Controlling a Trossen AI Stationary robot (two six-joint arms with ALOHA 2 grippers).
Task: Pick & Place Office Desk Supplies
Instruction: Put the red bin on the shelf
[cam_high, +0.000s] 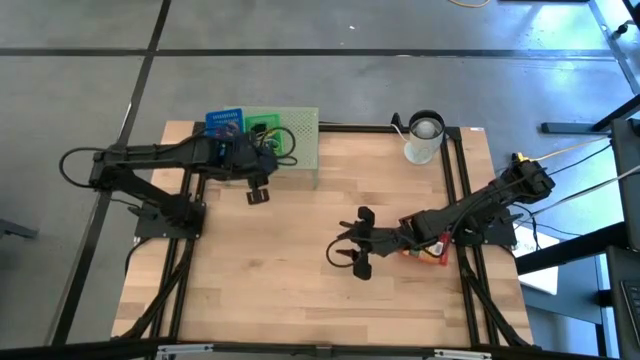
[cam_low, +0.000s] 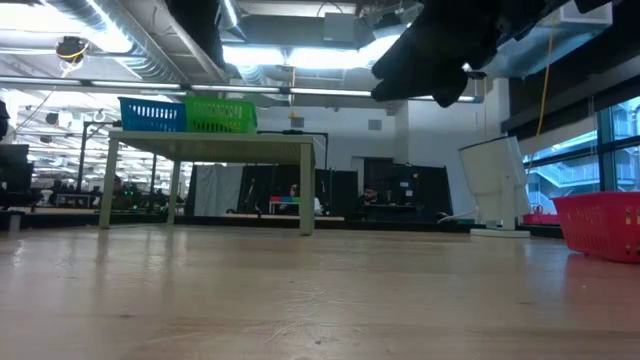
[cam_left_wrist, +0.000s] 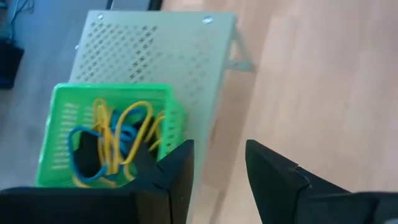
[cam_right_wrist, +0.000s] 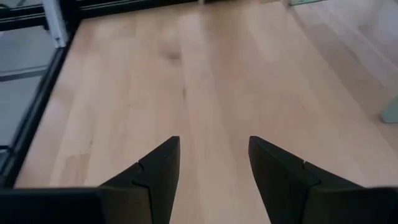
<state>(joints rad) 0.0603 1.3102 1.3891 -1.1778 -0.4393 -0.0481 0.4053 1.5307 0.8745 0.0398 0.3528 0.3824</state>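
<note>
Bare wooden table (cam_high: 300, 250), grey floor (cam_high: 300, 80) around, open workshop beyond.

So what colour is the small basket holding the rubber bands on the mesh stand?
Bright green basket, clearest in the left wrist view.

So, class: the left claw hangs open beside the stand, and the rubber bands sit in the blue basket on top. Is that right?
One detail is wrong. The rubber bands sit in the green basket, not the blue one, as the left wrist view shows. The left claw does hang open beside the stand.
</note>
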